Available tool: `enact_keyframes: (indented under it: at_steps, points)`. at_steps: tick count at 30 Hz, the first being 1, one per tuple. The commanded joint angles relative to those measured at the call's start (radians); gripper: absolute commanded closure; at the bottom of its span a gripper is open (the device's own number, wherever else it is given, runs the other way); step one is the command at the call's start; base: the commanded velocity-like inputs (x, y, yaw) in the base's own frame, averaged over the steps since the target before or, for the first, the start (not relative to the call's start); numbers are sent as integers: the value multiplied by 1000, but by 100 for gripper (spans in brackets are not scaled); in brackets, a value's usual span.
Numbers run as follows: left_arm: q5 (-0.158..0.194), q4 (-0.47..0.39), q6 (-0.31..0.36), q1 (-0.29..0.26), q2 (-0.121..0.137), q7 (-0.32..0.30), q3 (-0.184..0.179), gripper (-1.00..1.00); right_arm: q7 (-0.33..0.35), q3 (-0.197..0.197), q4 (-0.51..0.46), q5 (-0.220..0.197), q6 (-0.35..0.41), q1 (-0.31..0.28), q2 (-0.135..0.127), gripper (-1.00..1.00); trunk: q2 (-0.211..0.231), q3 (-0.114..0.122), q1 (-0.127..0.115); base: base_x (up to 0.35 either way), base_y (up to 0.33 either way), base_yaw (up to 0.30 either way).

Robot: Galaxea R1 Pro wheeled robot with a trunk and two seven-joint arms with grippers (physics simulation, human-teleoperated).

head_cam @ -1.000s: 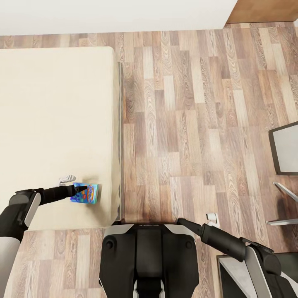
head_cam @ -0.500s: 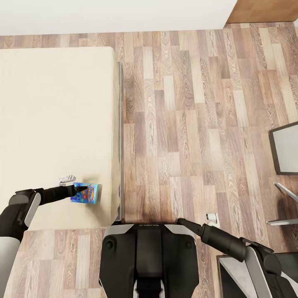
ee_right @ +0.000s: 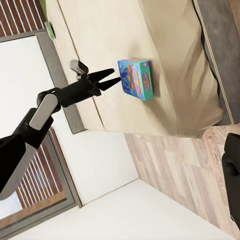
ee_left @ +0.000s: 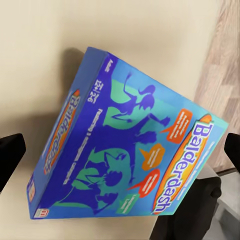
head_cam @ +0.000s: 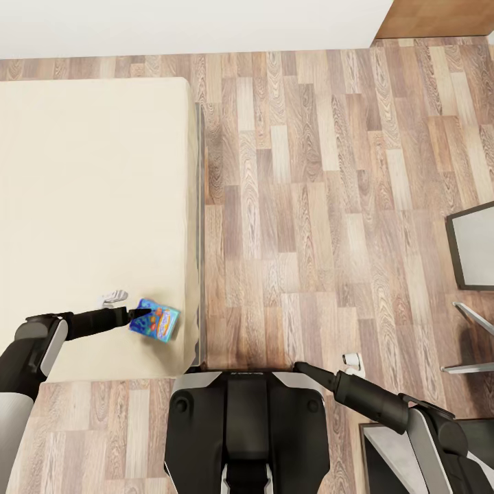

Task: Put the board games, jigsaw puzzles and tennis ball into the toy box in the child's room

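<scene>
A blue board game [head_cam: 156,321] with cartoon figures lies askew on the beige bed [head_cam: 89,206], close to its near right corner. My left gripper [head_cam: 142,313] is open, its tips at the box's left edge. In the left wrist view the box [ee_left: 125,145] spans the space between the two dark fingers [ee_left: 10,157], which stand wide apart. The right wrist view shows the same box [ee_right: 135,78] from afar, with the left gripper [ee_right: 114,77] pointing at it. My right gripper [head_cam: 300,366] hovers low over the floor beside my base, open and holding nothing.
Wood floor [head_cam: 309,206] runs to the right of the bed. A dark-framed pale panel [head_cam: 473,247] and metal bars [head_cam: 470,315] stand at the right edge. My dark base [head_cam: 247,425] sits at the bed's foot. A white wall [head_cam: 192,24] closes the far side.
The blue board game has slid right towards the bed's edge and turned clockwise, pushed by my left gripper's tips. The right arm has not moved.
</scene>
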Motion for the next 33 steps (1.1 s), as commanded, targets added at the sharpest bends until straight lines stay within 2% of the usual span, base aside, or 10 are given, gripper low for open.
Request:
enact_keyframes:
  at_steps: [1,33]
  points:
    - [4,0,6,0,0,-2,1,-100,2,0,0,-1,5,0,0,-100,-2,-1,1,0,0,0]
    - [5,3,3,2,0,-11,-1,-100,5,0,0,-1,6,0,0,-100,-2,-1,1,0,0,0]
